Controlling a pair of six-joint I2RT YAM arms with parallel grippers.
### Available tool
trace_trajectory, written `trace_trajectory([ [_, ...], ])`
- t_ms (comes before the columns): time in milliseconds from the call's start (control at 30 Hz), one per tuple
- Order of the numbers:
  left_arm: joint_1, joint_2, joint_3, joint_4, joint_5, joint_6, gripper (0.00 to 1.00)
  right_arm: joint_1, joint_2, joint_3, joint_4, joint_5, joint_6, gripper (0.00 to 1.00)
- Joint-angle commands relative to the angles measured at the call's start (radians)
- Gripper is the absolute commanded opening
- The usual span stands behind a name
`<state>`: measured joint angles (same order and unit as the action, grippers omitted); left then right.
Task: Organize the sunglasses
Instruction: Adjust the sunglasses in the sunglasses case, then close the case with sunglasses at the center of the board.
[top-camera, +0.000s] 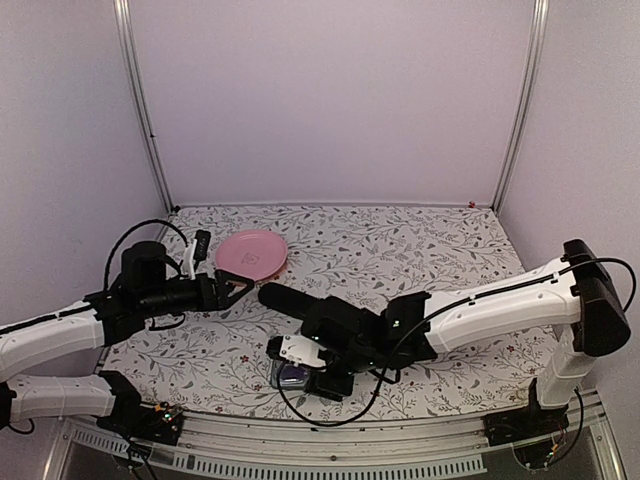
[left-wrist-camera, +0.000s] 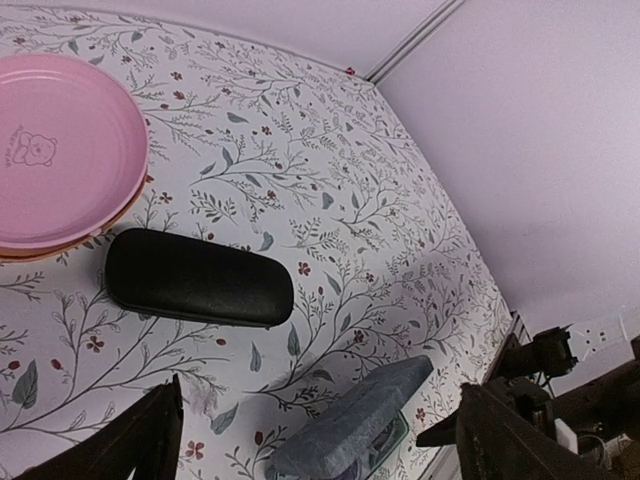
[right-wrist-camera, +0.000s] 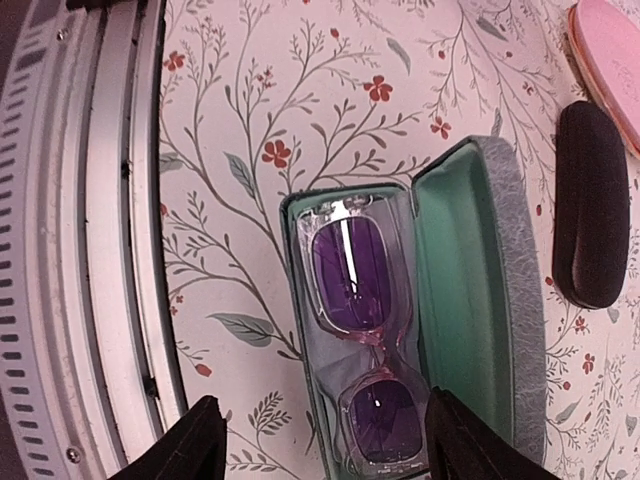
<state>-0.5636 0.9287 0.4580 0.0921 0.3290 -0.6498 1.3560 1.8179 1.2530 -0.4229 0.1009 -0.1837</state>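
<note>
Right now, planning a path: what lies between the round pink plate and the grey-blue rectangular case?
A closed black oval case, clearest in the left wrist view.

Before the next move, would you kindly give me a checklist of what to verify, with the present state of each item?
1. The pale-framed sunglasses lie inside the grey case, lenses up: ok.
2. The case lid is swung fully open with nothing lying on it: ok.
3. The right hand is above the case, open and holding nothing: ok.
4. The left hand is open, empty and apart from the grey case: ok.
5. The black case is closed and lies beside the pink plate: ok.
6. The second pair of sunglasses is located: cannot tell, as it shows in no view.
</note>
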Motion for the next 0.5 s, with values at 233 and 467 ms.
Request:
trace_trajectory([
  [233,-0.211,-0.060,-0.052,0.003,-0.230,0.085,0.96,-0.116,-0.247,-0.098,0.081,-0.148,0.159,0.75],
  [467,-0.367,-0.161,-0.144,-0.036,-0.400,0.043,0.96,-0.279,-0.244,-0.116,0.076,-0.274,0.231,0.78],
])
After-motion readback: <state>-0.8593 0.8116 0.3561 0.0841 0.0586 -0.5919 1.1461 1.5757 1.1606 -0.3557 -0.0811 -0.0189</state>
